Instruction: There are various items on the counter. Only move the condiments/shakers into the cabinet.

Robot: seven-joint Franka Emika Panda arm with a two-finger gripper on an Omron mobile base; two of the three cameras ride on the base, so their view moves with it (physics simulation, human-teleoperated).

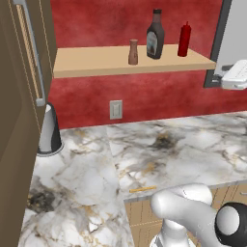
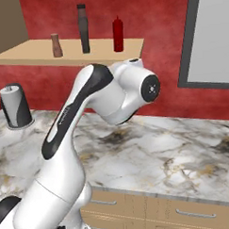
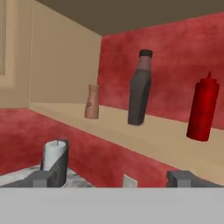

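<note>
While its two dark tips stand wide apart at the bottom of the hand view, the claw holds nothing, and it faces the cabinet shelf from slightly above and a little way off. Above the tips on that board, the red bottle stands upright at the right of the frame, the dark sauce bottle near the middle and the tan shaker to its left, each apart from the others.

From the left base view the same three line up in the upper middle of the frame: shaker, sauce bottle, red bottle, all on the tan shelf against the red wall. Lower down, on the marble worktop, the grey-and-black paper towel holder stands at the left edge near the dark door, and the thin orange stick lies by the worktop's front edge, lower centre.
</note>
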